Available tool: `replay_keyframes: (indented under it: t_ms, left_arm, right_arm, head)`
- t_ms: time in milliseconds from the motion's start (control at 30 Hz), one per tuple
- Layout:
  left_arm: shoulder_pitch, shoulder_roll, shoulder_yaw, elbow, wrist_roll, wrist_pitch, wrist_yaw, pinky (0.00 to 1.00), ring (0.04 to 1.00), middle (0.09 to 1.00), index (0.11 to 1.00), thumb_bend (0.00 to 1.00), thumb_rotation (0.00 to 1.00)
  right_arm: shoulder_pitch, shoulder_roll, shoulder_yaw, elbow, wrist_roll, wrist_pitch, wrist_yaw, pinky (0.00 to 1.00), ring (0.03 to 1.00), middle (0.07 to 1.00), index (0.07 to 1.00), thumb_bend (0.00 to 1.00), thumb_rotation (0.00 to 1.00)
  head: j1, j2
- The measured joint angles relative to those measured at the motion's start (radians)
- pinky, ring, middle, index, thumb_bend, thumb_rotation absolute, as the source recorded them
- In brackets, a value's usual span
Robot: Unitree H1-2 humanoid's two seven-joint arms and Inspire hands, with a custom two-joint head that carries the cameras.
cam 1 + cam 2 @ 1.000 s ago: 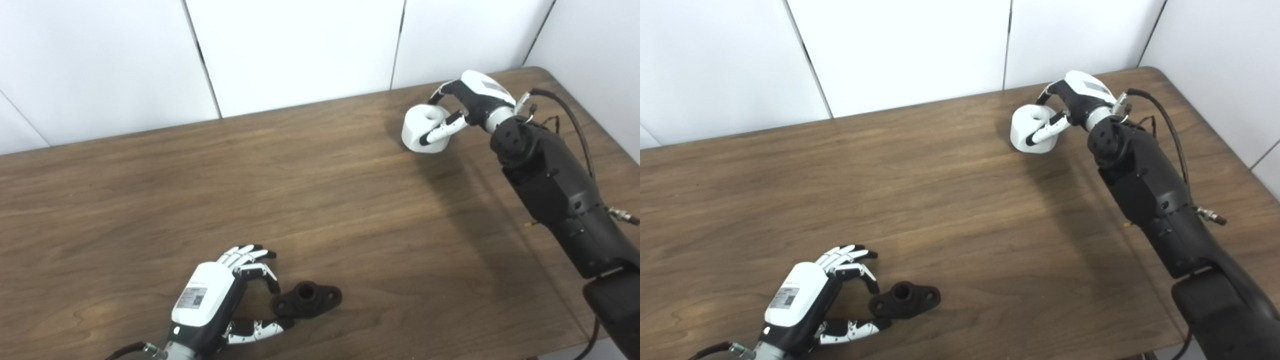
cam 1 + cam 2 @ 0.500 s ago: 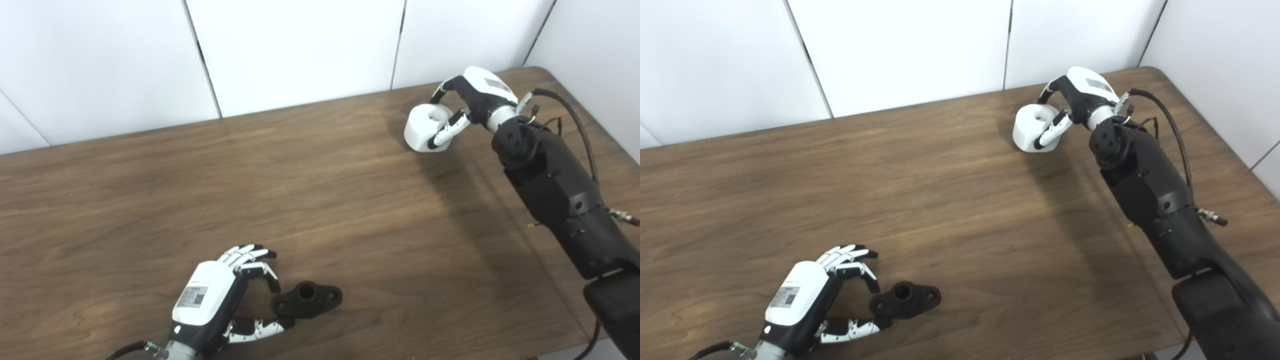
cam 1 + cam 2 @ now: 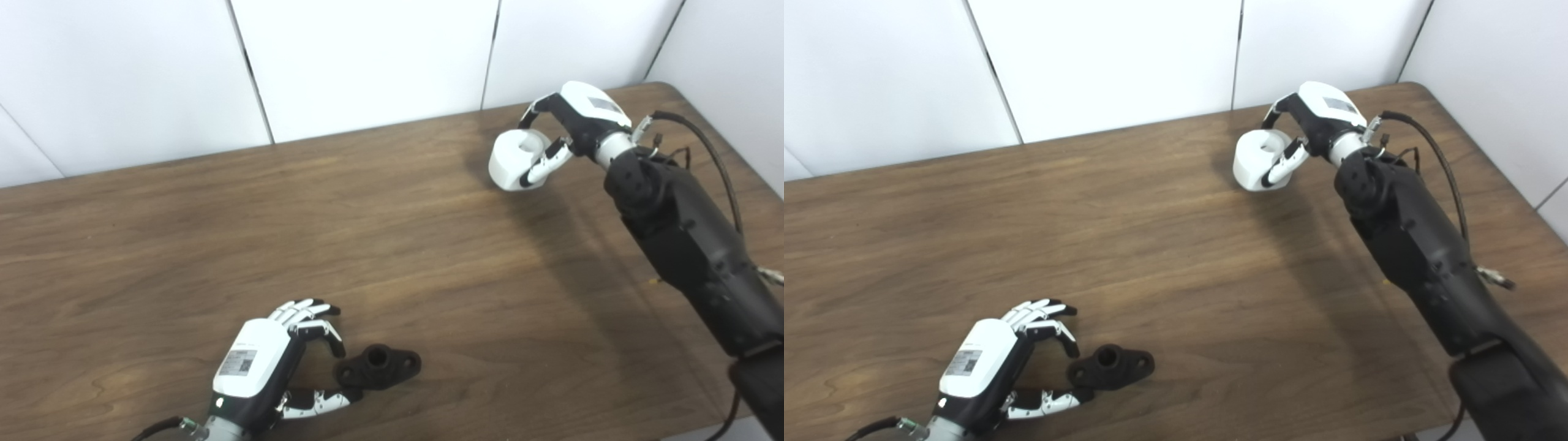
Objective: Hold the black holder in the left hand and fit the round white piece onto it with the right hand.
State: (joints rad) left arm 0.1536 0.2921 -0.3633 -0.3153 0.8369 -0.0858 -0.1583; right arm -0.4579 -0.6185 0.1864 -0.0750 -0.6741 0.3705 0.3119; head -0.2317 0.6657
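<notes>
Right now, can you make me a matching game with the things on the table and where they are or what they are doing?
Things:
1. round white piece
2. black holder
3. left hand
4. right hand

States:
A. lying flat on the table near the front edge
B. partly closed, thumb and finger around the left end of the holder
C. held in a hand at the far right of the table
D. closed around the white piece

Pairs: 1-C, 2-A, 3-B, 4-D
</notes>
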Motion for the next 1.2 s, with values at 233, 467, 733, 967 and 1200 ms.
replay_keyframes:
  t_ms: [233, 467, 733, 967, 1200]
  left_arm:
    - [-0.003, -0.016, -0.004, 0.000, 0.020, 0.008, -0.004, 0.85, 0.866, 0.808, 0.489, 0.52, 0.05]
    - [-0.004, -0.028, -0.006, 0.000, 0.034, 0.021, -0.006, 0.85, 0.865, 0.807, 0.489, 0.52, 0.05]
    - [-0.004, -0.045, -0.013, -0.002, 0.052, 0.039, -0.007, 0.86, 0.873, 0.815, 0.490, 0.52, 0.05]
    - [-0.008, -0.056, -0.024, -0.007, 0.068, 0.065, -0.014, 0.87, 0.877, 0.818, 0.490, 0.52, 0.05]
    - [-0.010, -0.060, -0.032, -0.011, 0.073, 0.080, -0.014, 0.86, 0.875, 0.816, 0.490, 0.52, 0.05]
  right_arm:
    - [0.007, -0.016, 0.019, -0.275, -0.056, 0.063, 0.151, 0.89, 0.903, 0.791, 0.485, 0.52, 0.14]
    - [0.073, 0.033, 0.021, -0.464, -0.065, 0.092, 0.314, 0.94, 0.916, 0.800, 0.484, 0.52, 0.14]
    - [0.092, 0.073, 0.070, -0.581, -0.108, 0.087, 0.424, 0.94, 0.912, 0.793, 0.483, 0.52, 0.14]
    - [0.125, 0.131, 0.105, -0.638, -0.109, 0.062, 0.468, 0.93, 0.904, 0.789, 0.483, 0.52, 0.14]
    - [0.138, 0.137, 0.109, -0.663, -0.123, 0.051, 0.515, 0.92, 0.898, 0.782, 0.482, 0.52, 0.14]
  head:
    - [0.029, 0.006]
    - [0.077, 0.029]
    - [0.123, 0.055]
    - [0.143, 0.077]
    - [0.156, 0.103]
